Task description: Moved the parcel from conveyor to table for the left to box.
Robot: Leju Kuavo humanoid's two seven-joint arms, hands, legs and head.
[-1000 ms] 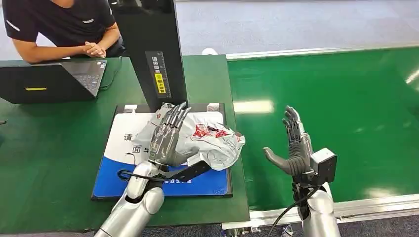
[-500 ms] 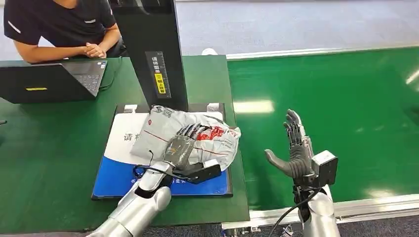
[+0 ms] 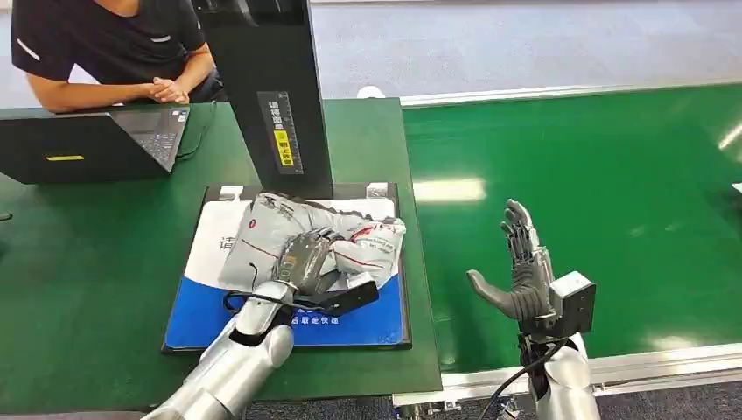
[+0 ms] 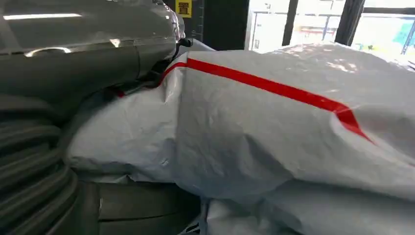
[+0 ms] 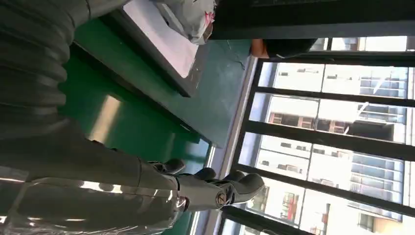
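Observation:
The parcel [image 3: 271,229], a crumpled grey-white plastic bag with red markings, lies on the blue and white mat [image 3: 206,319] on the green table. My left hand [image 3: 304,259] lies on top of the parcel with its fingers curled into the bag, gripping it. In the left wrist view the parcel [image 4: 274,137] bulges right against my left hand [image 4: 73,68], a red stripe running across it. My right hand [image 3: 523,262] stands upright over the green conveyor [image 3: 595,175], fingers spread, holding nothing. The right wrist view has my right hand [image 5: 147,191] and the parcel [image 5: 191,17] far off.
A black column [image 3: 271,87] with a yellow label stands at the mat's far edge, just behind the parcel. A laptop [image 3: 87,140] sits at the table's far left, with a person [image 3: 114,52] seated behind it. The conveyor's metal rail [image 3: 612,372] runs along its near side.
My left hand has come down from upright onto the parcel and closed on it. The parcel has bunched up and shifted left on the mat. My right hand has barely moved.

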